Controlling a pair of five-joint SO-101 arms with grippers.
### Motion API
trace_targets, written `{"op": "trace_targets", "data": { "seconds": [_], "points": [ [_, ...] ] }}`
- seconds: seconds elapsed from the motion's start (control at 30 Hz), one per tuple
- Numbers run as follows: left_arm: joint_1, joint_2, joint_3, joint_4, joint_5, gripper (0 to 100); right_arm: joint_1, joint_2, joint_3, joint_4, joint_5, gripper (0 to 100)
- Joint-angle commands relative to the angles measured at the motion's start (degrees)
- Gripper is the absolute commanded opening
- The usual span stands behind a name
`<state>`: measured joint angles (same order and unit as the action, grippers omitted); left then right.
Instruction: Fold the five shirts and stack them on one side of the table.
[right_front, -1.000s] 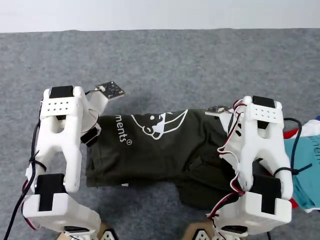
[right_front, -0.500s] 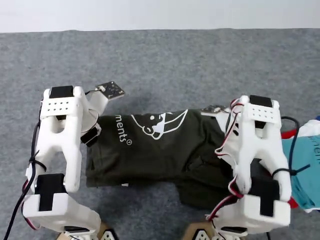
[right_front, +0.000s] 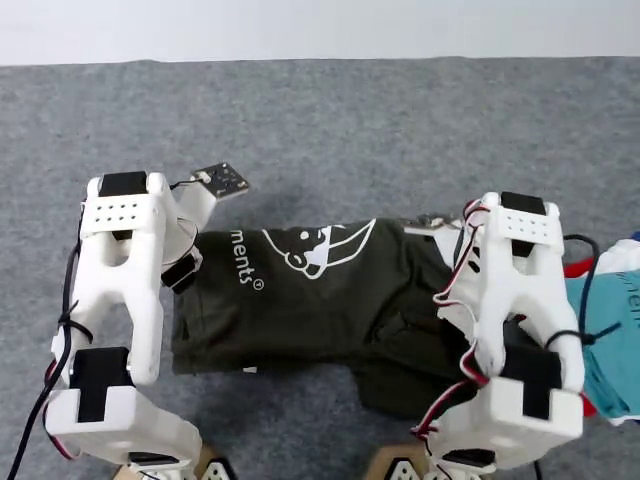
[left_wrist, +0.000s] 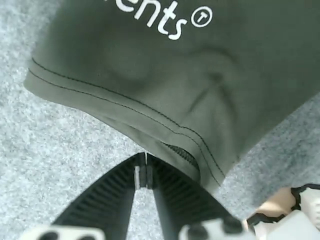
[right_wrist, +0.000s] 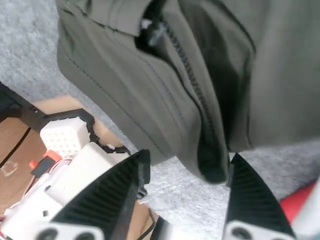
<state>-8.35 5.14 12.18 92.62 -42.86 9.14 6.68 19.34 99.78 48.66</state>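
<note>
- Got a dark green shirt (right_front: 320, 290) lying on the grey tabletop (right_front: 400, 120), stretching from the left jaws all the way across to the right jaws. White print facing up, nearer the left ones.
- Left jaws: pinched together tip to tip, nothing caught between them as far as can be made out. Sitting low over a bare bit of tabletop, just beside the shirt's stitched hem (left_wrist: 125, 107), with a loose fold of that hem right up against one side of the tips.
- Right jaws: spread wide apart, not gripping anything. Hanging over the bunched, doubled-over end of the shirt, with a dark corner of that fold (right_wrist: 212, 170) dipping towards the gap between them.
- Pretty rumpled at the right jaws' end, much flatter and smoother over by the left jaws.
- Pile of other shirts (right_front: 612, 330) in teal, red and white, just past the right jaws on the side away from the left ones. Touching the green shirt or only close to it? Can't tell, thanks to the right arm (right_front: 515, 310) in the way.
- Left arm (right_front: 120, 290) standing over the opposite end of the green shirt.
- Also a white arm base (right_wrist: 75, 165) on a brown board, off the tabletop edge, near the right jaws.
</note>
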Motion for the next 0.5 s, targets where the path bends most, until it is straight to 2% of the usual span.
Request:
{"op": "trace_targets", "data": {
  "seconds": [0.0,0.1,0.3,0.47],
  "points": [
    [0.3,-0.3,-0.1,-0.8,0.4,1,2.1,2.8,-2.0,-1.5,0.6,25.6],
    [0.0,-0.3,-0.1,-0.8,0.4,1,2.7,4.6,-2.3,-1.9,0.6,23.8],
    [-0.1,-0.3,-0.1,-0.8,0.4,1,2.8,4.6,-2.3,-1.2,3.3,9.5],
    [0.3,-0.3,-0.1,-0.8,0.4,1,2.9,4.5,-2.4,-0.6,3.8,8.2]
  ]
}}
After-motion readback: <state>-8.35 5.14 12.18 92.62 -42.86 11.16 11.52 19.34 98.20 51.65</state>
